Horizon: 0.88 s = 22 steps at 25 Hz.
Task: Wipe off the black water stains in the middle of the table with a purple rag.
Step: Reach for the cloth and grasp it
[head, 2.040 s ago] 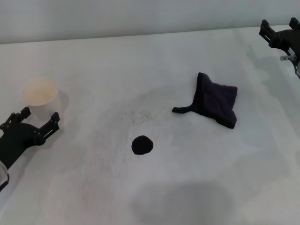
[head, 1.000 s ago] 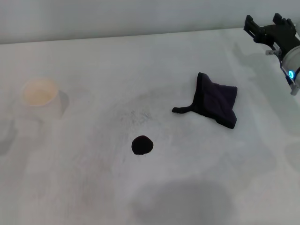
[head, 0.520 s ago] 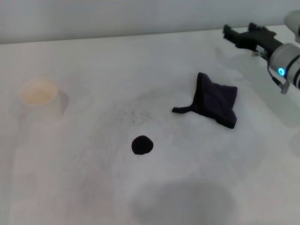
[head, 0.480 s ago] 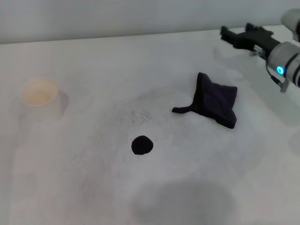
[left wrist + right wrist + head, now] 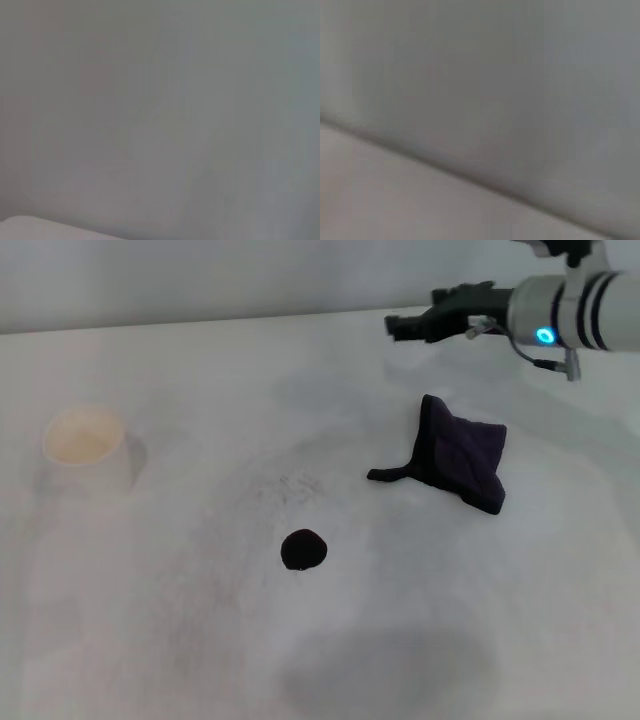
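The purple rag (image 5: 462, 460) lies crumpled on the white table (image 5: 180, 650), right of the middle, with its thin tail (image 5: 385, 475) pointing left. The black water stain (image 5: 303, 550) is a small round blot near the table's middle, to the front left of the rag and apart from it. My right gripper (image 5: 412, 312) is open and empty. It reaches in from the upper right and hovers over the far part of the table, behind the rag. My left gripper is out of view. Neither wrist view shows the rag or the stain.
A pale paper cup (image 5: 84, 445) stands on the table at the left. Faint grey smudges (image 5: 295, 485) spread around the stain. The table's far edge (image 5: 200, 322) meets a grey wall. Both wrist views show mostly plain grey surface.
My left gripper has left the view from the table's left front. My right arm has swung from the far right corner leftward, and now sits behind the rag. Rag and stain have not moved.
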{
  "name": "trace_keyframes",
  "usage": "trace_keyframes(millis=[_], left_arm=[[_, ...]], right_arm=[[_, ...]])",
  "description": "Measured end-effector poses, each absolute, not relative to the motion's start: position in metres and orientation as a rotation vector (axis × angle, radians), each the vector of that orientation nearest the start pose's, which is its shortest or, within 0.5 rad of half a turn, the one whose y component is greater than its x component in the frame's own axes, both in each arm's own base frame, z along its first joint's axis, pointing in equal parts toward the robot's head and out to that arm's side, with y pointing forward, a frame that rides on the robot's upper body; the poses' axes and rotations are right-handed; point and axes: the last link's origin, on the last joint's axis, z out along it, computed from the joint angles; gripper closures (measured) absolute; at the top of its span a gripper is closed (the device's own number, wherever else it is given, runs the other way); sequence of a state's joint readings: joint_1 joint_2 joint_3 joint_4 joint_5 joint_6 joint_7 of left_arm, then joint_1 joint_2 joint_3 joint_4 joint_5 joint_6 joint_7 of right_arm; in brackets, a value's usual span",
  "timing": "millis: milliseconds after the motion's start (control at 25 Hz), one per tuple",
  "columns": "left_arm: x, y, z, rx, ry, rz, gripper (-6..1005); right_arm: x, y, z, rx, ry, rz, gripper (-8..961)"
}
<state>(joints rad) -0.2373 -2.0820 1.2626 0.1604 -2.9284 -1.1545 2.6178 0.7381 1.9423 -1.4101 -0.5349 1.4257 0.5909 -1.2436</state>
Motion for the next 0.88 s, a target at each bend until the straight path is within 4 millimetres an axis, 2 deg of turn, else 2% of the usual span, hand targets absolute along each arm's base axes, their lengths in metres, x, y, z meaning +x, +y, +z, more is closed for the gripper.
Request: trace_keyframes(millis=[80,120,240,480,640,880], left_arm=[[-0.395,0.274,0.018,-1.432,-0.831,-0.747,119],[-0.394,0.276,0.018,-1.434,-0.830,-0.748,119],[-0.394,0.281,0.018,-1.431,-0.838,-0.741,119],[-0.393,0.288,0.019,-1.426,-0.846,-0.730,119],[-0.394,0.290,0.022,-1.406,-0.842,-0.736,120],[-0.395,0.292,0.027,-1.377,-0.844,-0.741,120]], right_arm=[[0.241,0.454,-0.009,-2.291,0.852,0.115,87],[0.233,0.452,-0.010,-2.318,0.849,0.009,87],[0.227,0.448,-0.011,-2.337,0.816,-0.085,87],[0.207,0.424,-0.009,-2.356,0.784,-0.249,88],[0.206,0.414,-0.008,-2.362,0.889,-0.292,88],[0.217,0.403,-0.009,-2.373,0.967,-0.368,88]])
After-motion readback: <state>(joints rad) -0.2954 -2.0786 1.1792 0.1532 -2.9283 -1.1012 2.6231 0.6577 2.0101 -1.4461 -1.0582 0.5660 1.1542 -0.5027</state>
